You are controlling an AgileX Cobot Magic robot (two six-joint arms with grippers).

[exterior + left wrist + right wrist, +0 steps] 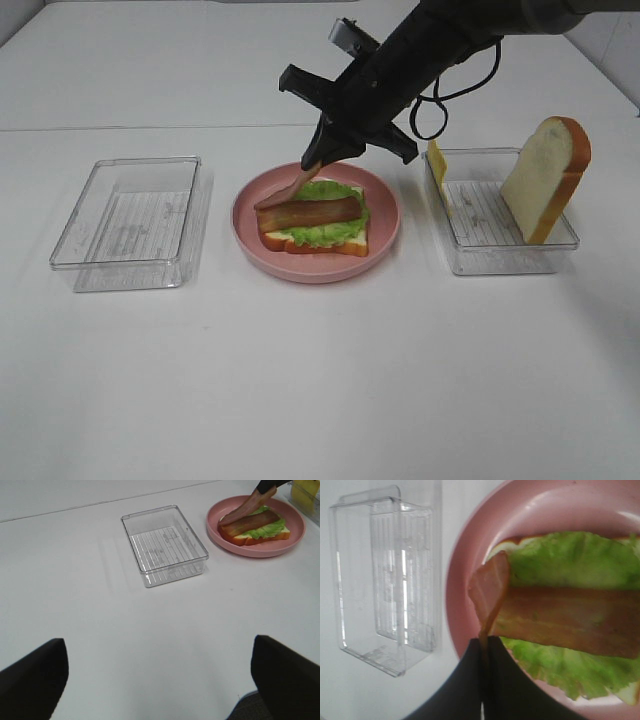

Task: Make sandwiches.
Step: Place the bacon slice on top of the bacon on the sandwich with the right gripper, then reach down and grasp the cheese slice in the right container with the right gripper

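The half-built toy sandwich lies on a round pink plate at the middle of the white tabletop. It has a white bread slice with orange-brown crust at the bottom, a ruffled green lettuce leaf on that, and 1 brown-red bacon strip flat on top. A 2nd brown-red bacon strip slants down from the black right gripper, whose fingers are pressed together on its upper end. Its lower end touches the end of the stack nearer the left edge. Toward the right edge, a clear rectangular plastic tray holds another white bread slice, standing tilted at the tray's right end. It also holds a yellow cheese slice, upright at its left wall. A 2nd clear tray sits toward the left edge, well apart from the plate. Faint moulded marks on both tray floors are too small to read. The right wrist view alone shows the pinch close up, with the held strip's free end curling over the flat one. Only the left wrist view shows the left gripper, its 2 dark fingers spread wide over bare tabletop toward the near left corner. Only the exterior view shows the standing bread.
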